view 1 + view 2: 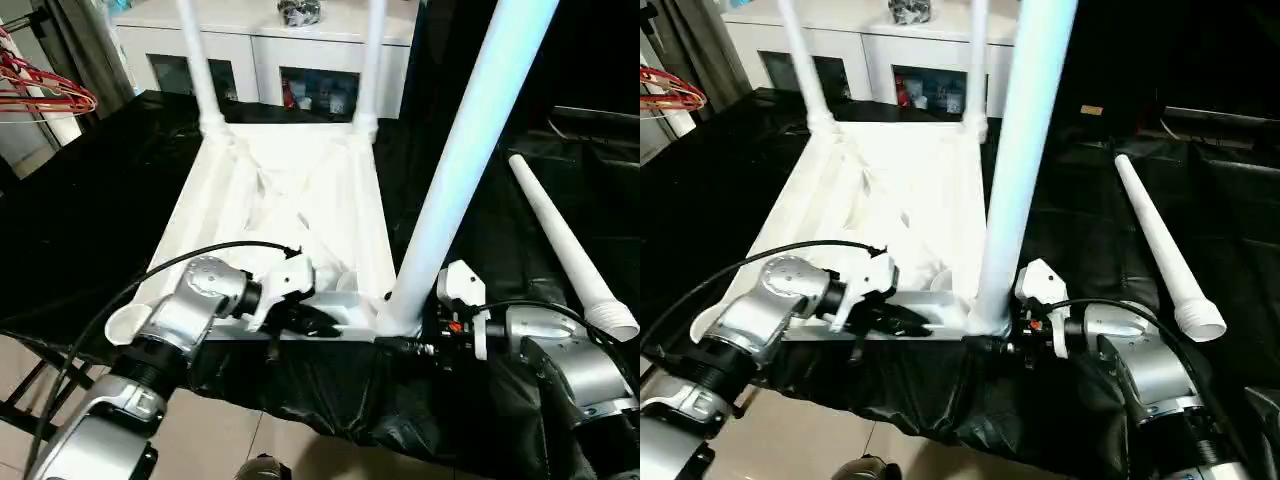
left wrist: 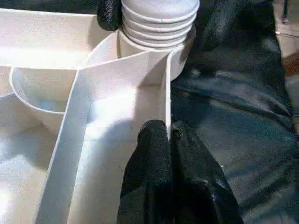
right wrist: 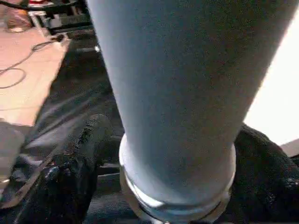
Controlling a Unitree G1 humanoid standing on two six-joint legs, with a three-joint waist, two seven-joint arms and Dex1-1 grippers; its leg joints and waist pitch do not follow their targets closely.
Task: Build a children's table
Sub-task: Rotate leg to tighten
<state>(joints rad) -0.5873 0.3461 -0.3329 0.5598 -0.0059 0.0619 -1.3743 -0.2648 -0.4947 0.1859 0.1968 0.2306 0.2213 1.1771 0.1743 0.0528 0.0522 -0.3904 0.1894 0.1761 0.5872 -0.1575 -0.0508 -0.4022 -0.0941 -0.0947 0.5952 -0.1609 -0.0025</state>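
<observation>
Black glossy sheeting [image 1: 90,210], creased and wrinkled, covers the work surface; white cabinet [image 1: 262,52] with glass doors at the back, red wire hangers [image 1: 45,88] at far left, tan tile floor [image 1: 230,440] below the near edge. Children's table top [image 1: 285,215] lies upside down on the sheeting, white moulded plastic, rectangular, thin raised ribs crossing the underside, round sockets at corners. Two far legs [image 1: 200,70] stand upright in the far corner sockets, smooth white tapered tubes. Near-right leg [image 1: 470,160] stands upright, tilted slightly, base seated in the near-right corner socket; base end shows ridged rings in the left wrist view. Fourth leg [image 1: 570,245] lies loose on the sheeting to the right, well apart from the top, flared ringed end toward the robot. Near-left socket [image 1: 125,322] open, round cup shape. Left gripper [image 2: 169,140] at the near edge of the top, black textured fingers [image 2: 152,168] pinched together on a thin upright rib/rim wall, one each side, narrow. Right gripper [image 3: 173,154] at the base of the near-right leg, black rubbery fingers [image 3: 77,163] spread wide on both sides of the tube, clamping it just above the socket. Silver metallic forearms [image 1: 175,320], black cable [image 1: 170,262] looping over the left one.
</observation>
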